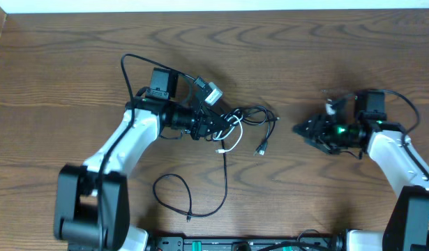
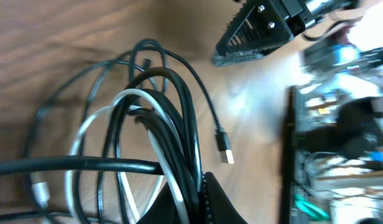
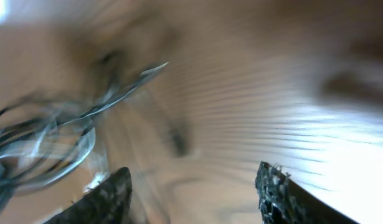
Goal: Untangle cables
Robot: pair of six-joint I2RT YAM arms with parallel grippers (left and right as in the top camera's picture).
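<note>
The left gripper (image 1: 215,126) pinches the cables (image 2: 186,134), all in one knot on the table (image 1: 305,56). The right gripper (image 1: 302,129) is open and empty. Most untangling is left.

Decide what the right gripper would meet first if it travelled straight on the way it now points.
Probably the black loop at the near edge of the cables. The right gripper points across bare table toward it; its height is unclear.

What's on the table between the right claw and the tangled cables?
Nothing: only bare table between the right gripper and the cables, seen from overhead.
</note>
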